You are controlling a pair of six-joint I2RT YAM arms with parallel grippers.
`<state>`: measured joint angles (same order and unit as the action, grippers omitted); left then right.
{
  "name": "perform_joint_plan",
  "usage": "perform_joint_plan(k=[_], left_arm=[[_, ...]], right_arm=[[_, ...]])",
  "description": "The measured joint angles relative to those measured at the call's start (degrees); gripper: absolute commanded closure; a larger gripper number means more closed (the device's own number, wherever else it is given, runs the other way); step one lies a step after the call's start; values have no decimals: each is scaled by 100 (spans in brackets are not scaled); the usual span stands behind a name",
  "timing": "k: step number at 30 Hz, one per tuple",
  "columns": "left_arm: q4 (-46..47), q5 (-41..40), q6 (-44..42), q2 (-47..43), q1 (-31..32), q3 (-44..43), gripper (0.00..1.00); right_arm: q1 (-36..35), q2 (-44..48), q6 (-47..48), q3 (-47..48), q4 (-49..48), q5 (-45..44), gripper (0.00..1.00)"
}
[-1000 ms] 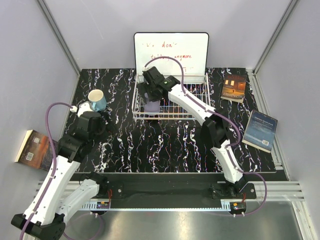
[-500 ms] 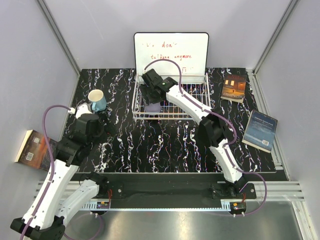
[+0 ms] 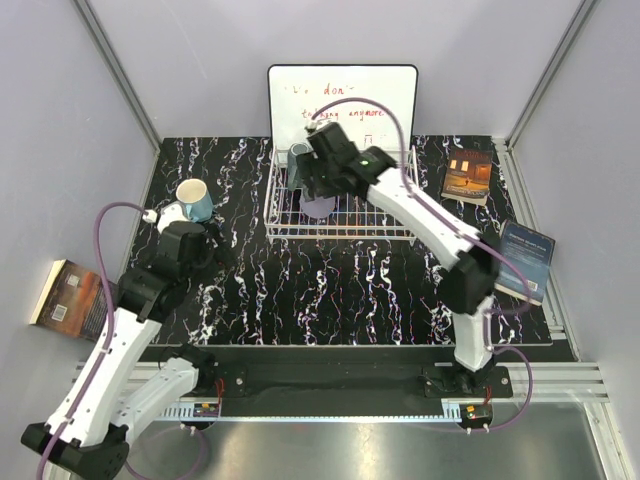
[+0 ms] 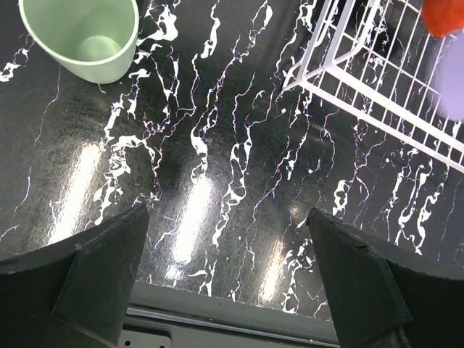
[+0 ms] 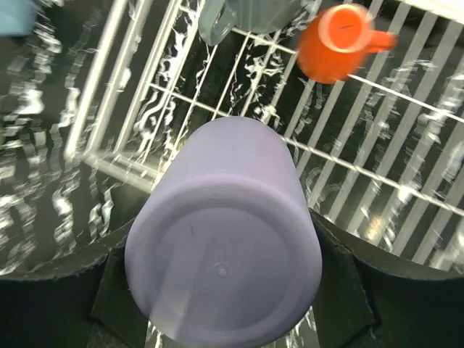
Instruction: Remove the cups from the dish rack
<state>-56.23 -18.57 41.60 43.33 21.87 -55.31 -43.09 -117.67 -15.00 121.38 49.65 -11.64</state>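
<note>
Right gripper: clamped on a lilac purple plastic cup, with one dark finger on each side and the cup's flat base facing the wrist camera.
Lilac cup's place: over the near left part of the white wire dish rack, inside its rim in the top view. Whether it touched the wires could not be told.
Left gripper: fingers spread wide with nothing between them, above the black white-veined table.
Dark grey cup: in the rack's far left corner.
Small orange cup with a handle: inside the rack, just beside the grey cup.
Pale green cup: upright on the table, outside the rack.
Light blue mug: upright on the table left of the rack, near the left gripper.
Whiteboard with red writing: stood behind the rack.
Books: a dark-covered book and a blue-grey book lay at the table's right side, and a brown book lay past its left edge.
</note>
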Motion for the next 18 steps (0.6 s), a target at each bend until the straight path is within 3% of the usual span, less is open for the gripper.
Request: perform_joint_plan(k=[10, 18], left_arm=[[647, 13, 59, 647, 634, -153, 1], [2227, 743, 291, 1021, 1333, 52, 1]], right_arm=[[2, 4183, -588, -3910, -1722, 417, 100], [144, 5101, -1574, -6181, -2990, 1563, 100]])
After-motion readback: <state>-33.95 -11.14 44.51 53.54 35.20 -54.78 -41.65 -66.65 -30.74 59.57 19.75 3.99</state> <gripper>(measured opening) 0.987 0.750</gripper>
